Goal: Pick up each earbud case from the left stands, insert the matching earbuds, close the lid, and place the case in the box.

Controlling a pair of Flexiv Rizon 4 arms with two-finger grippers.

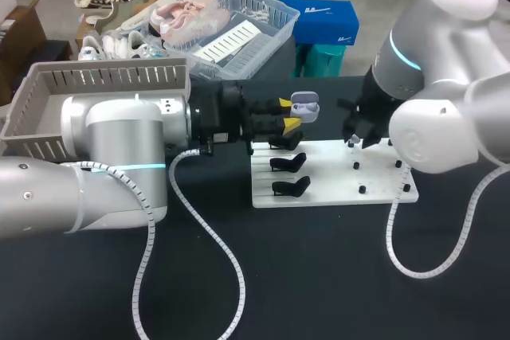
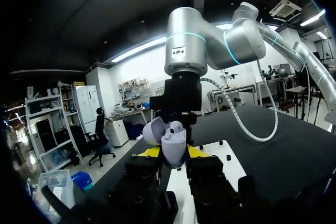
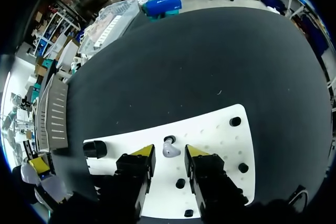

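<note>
Lavender-grey plastic with its lid thrown open: the earbud case (image 1: 305,105) was pinched between the yellow tips of my left gripper (image 2: 172,153) and held in the air near the black stands (image 1: 288,164). In the left wrist view something rounded seemed to sit in the case's well, perhaps one bud already home, but I could not tell.

An earbud (image 3: 171,151) stood on the white board (image 1: 335,174), its stem in a black peg (image 3: 169,139). It stood between the spread fingers of my right gripper (image 1: 355,141), which touched it on neither side.

I judged the step in hand to be fetching a bud for insertion. The next move called for the right fingers to close squarely on that small, slippery shape, lift it clear of the peg, and carry it across to the open case. The grey box (image 1: 48,109) stood behind my left arm.
</note>
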